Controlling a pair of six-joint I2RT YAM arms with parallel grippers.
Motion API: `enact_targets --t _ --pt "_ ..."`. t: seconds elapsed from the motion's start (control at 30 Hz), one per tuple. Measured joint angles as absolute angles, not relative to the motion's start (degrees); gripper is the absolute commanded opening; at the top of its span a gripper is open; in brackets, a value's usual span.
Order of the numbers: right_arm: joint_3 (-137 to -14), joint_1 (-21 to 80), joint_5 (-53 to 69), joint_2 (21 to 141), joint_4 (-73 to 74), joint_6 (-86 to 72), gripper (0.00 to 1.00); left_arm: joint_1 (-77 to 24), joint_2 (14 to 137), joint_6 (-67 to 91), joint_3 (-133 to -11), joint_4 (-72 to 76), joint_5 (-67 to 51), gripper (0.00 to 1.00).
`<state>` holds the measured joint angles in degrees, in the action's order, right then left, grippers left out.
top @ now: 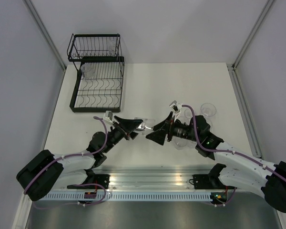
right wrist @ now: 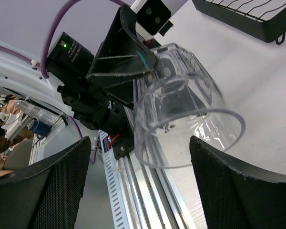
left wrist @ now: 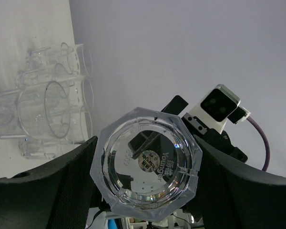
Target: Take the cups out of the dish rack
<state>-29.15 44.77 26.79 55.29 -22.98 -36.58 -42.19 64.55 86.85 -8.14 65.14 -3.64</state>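
Observation:
My left gripper (top: 137, 126) is shut on a clear cup (top: 146, 125) and holds it sideways above the table. In the left wrist view the cup's octagonal base (left wrist: 147, 163) sits between my left gripper's (left wrist: 145, 167) two fingers. My right gripper (top: 155, 134) is open and faces the cup's mouth. In the right wrist view the cup (right wrist: 181, 105) lies between the spread fingers of my right gripper (right wrist: 143, 162), not touching them. The black wire dish rack (top: 96, 71) stands at the far left with one cup on the lower tier (top: 87, 70) and one in the upper tier (top: 113, 47).
Several clear cups stand on the table at the right (top: 208, 109), near my right arm, and show in the left wrist view (left wrist: 52, 112). A corner of the rack's tray (right wrist: 257, 16) shows in the right wrist view. A metal rail (top: 152, 179) runs along the near edge.

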Motion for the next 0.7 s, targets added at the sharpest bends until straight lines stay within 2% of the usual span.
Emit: enact_targets --t 0.17,0.3,0.43,0.47,0.5,0.57,0.6,0.67,0.7 --pt "-29.1 44.8 27.5 56.4 -26.1 -37.8 0.84 -43.7 67.8 88.4 -7.2 68.1 -3.6 0.02" --pt "-28.8 44.8 27.9 56.6 -26.7 -38.4 0.68 -44.2 70.7 90.3 -6.2 70.8 -2.9 0.02" --pt "-28.0 44.8 28.4 57.5 -27.4 -39.4 0.58 -45.5 72.9 91.6 -6.2 72.8 -2.0 0.02" --pt "-27.9 44.8 28.5 57.7 -27.5 -39.6 0.53 -45.6 73.3 91.9 -6.2 73.2 -1.9 0.02" --pt "-27.8 44.8 28.6 57.9 -27.6 -39.7 0.41 -45.9 73.9 92.2 -6.3 73.7 -1.7 0.02" --pt "-27.4 44.8 28.7 58.2 -27.7 -40.1 0.24 -46.4 75.0 93.1 -6.7 74.5 -1.4 0.02" --pt "-27.3 44.8 28.8 58.3 -27.8 -40.3 0.12 -46.6 75.5 93.3 -7.1 74.8 -1.3 0.02" --pt "-27.2 44.8 29.3 58.3 -28.0 -40.9 0.02 -47.0 76.5 93.8 -7.8 75.5 -0.3 0.02" --pt "-27.2 44.6 28.8 58.3 -28.1 -41.1 0.01 -47.0 77.0 93.9 -7.9 76.0 0.2 0.02"
